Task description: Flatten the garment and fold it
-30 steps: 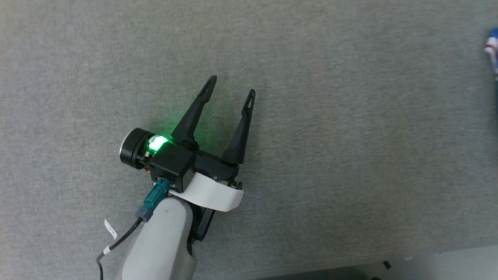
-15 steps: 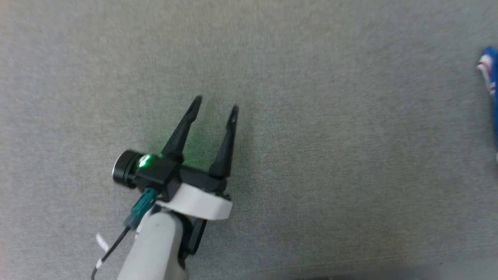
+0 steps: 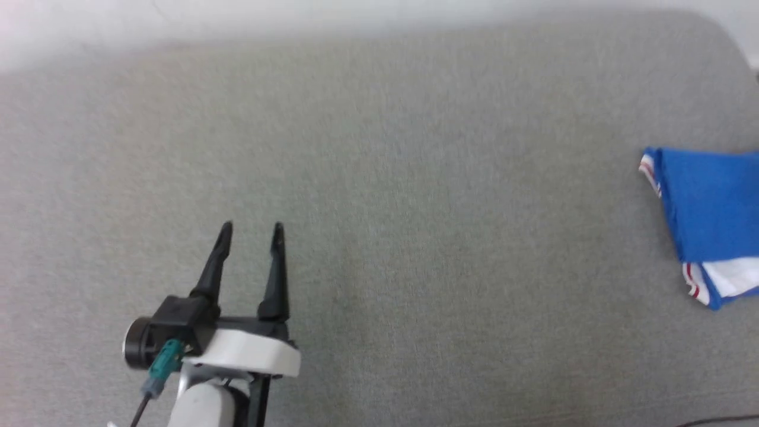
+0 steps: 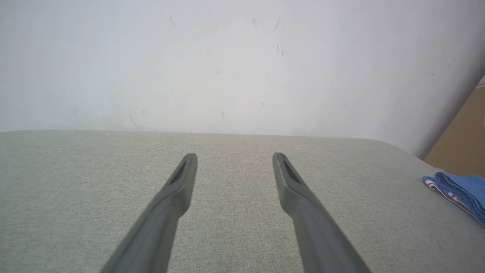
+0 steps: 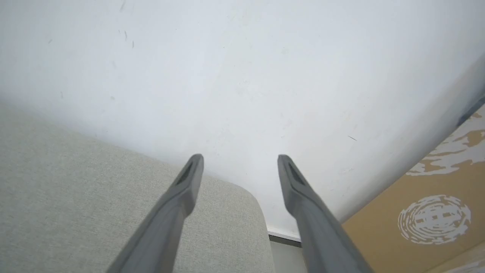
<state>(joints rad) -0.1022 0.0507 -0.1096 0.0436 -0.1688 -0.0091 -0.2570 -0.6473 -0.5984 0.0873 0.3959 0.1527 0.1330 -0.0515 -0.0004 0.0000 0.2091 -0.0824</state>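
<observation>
Nearest the head camera, the pale left forearm point(image 3: 204, 409) rises from the bottom edge at the lower left, with a teal connector point(image 3: 161, 366) plugged in at the wrist and a white collar point(image 3: 249, 354) below the black gripper body; the left gripper point(image 3: 251, 230) points straight up the view, its two long dark fingers spread apart with nothing between them and only the grey fabric surface point(image 3: 415, 249) beneath; its own wrist camera looks low along those fingers across the cloth-covered top; the right gripper point(image 5: 240, 161) likewise stands with its fingers parted and empty, reaching past a rounded corner of the grey surface; well apart from the left gripper, at the right edge of the head view, the garment point(image 3: 711, 207) lies on the surface as a flat bright blue bundle, with red-and-white striped trim along its left edge and a white layer at its near end; beyond the far edge stands a scuffed white wall point(image 4: 227, 68); a tan cardboard panel point(image 5: 401, 235) leans beside it, bearing a round white printed mark point(image 5: 434, 218) too blurred to read.
</observation>
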